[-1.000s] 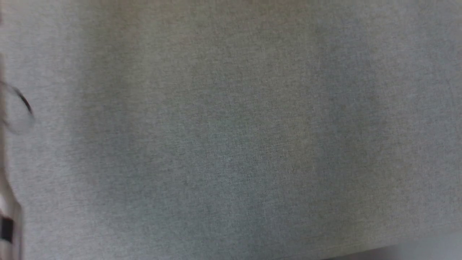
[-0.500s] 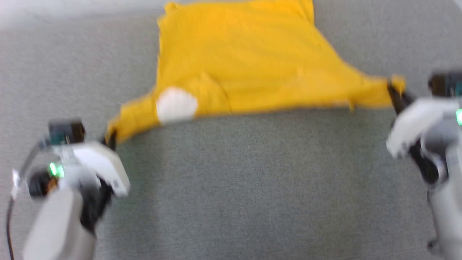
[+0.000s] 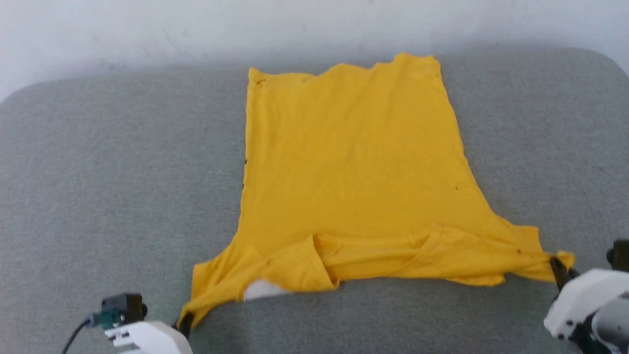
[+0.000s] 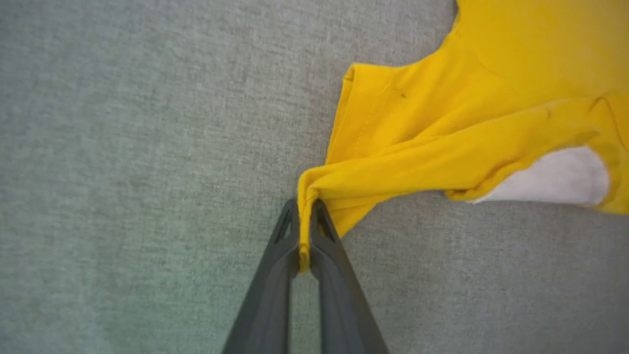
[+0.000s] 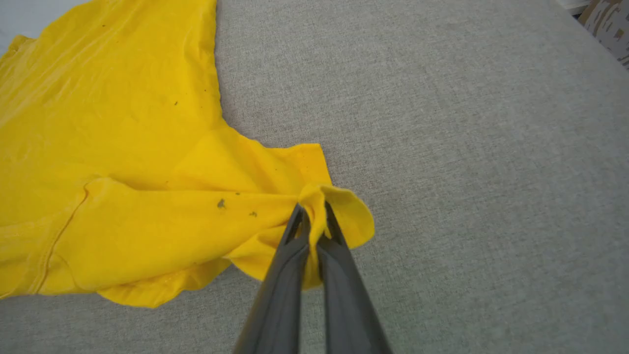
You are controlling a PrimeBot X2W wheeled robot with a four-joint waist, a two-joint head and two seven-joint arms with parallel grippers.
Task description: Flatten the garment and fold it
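Note:
The yellow garment point(image 3: 354, 162) lies spread on the grey surface, its hem at the far side and its shoulder edge toward me, folded over on itself. A white patch point(image 3: 260, 290) peeks out under the near left fold. My left gripper point(image 3: 184, 324) is shut on the garment's near left sleeve tip point(image 4: 307, 196). At the near right, my right gripper point(image 3: 557, 268) is shut on the other sleeve tip point(image 5: 319, 206), with cloth bunched between the dark fingers point(image 5: 290, 265). The sleeves are pulled out sideways and the body lies mostly flat.
A grey fabric-covered table point(image 3: 98, 196) with rounded far corners carries the cloth; a pale wall point(image 3: 196, 29) runs behind it. Bare grey surface lies on both sides of the garment and along the near edge. A patterned object point(image 5: 607, 22) sits past the table's corner.
The head view has swung from blank grey fabric to the whole table. Since half a second ago the garment shows lower in the view, both grippers still holding its sleeves.

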